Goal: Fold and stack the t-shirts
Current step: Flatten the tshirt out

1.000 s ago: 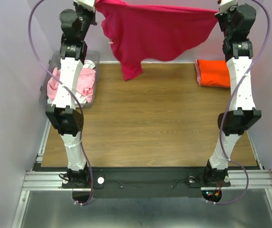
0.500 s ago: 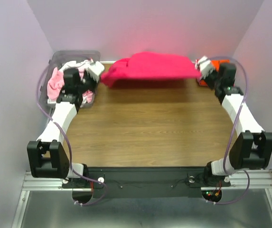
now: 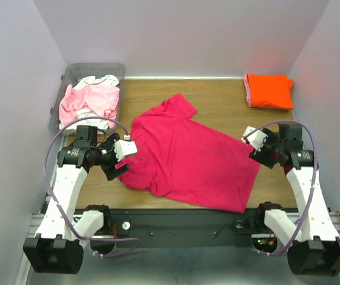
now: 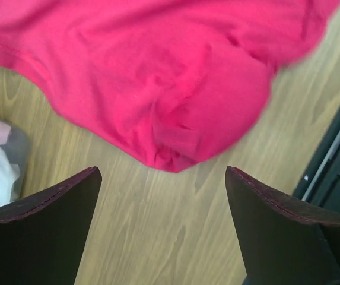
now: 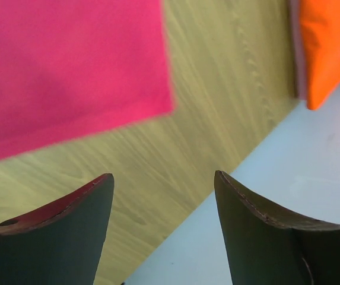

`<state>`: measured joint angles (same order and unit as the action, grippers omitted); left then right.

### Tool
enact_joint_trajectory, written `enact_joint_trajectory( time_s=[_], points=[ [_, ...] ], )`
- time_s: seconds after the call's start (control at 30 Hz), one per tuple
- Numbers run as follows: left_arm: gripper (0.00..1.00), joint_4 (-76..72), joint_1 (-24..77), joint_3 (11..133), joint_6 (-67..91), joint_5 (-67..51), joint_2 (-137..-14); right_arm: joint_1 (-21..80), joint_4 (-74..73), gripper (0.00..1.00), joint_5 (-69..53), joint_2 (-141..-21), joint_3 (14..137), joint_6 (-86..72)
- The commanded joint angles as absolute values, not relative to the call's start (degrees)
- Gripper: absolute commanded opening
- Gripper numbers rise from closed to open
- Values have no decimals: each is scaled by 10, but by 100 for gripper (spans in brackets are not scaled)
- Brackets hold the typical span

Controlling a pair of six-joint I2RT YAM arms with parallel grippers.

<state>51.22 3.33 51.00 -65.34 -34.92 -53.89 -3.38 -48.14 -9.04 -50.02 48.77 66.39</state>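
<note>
Tabletop (image 3: 217,98) with magenta shirt (image 3: 187,157), corner bin (image 3: 95,67)

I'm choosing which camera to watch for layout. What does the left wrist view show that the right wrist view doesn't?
Only left wrist: the bunched edge of the pink shirt, a corner of the bin, the black rail. Only right wrist: the orange shirt and the pale wall. Both: the pink shirt, the table, and an open, empty pincer: left pincer, right pincer.

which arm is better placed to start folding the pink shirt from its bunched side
Left, probably: the left jaws stand open facing the magenta shirt's bunched edge; the right jaws sit off its flat corner.
</note>
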Motion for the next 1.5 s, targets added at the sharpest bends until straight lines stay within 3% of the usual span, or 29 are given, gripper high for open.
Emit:
enact_joint_trajectory(
  time_s=[0.0,0.1,0.17,0.27,0.43,0.7,0.73,0.9,1.13,1.27,1.33,1.47],
  points=[
    [99,544,33,559,-670,-352,-554,-37,-534,74,-139,-581,582,645],
    [98,469,33,588,-613,-369,-619,-37,-518,71,-173,-688,637,561],
    [91,406,33,597,-559,-367,-653,-37,-512,66,-177,-776,668,515],
    [71,290,39,612,-470,-360,-722,-37,-520,53,-155,-858,708,445],
    [59,193,90,659,-405,-307,-858,-26,-530,46,-146,-881,679,425],
    [47,164,164,728,-347,-207,-1025,-14,-480,31,-86,-950,601,426],
    [41,167,164,734,-342,-190,-1040,-12,-470,30,-77,-971,592,425],
    [30,181,163,697,-339,-142,-1062,-12,-405,25,-14,-1031,602,419],
    [13,237,164,580,-331,-118,-988,-11,-376,25,18,-1135,717,406],
    [8,308,164,556,-328,-135,-940,-3,-379,26,10,-1186,824,406],
    [12,323,163,571,-324,-146,-925,-1,-392,28,-3,-1180,850,412],
    [41,343,159,709,-308,-206,-917,-3,-417,42,-53,-1123,872,408]
  ],
)
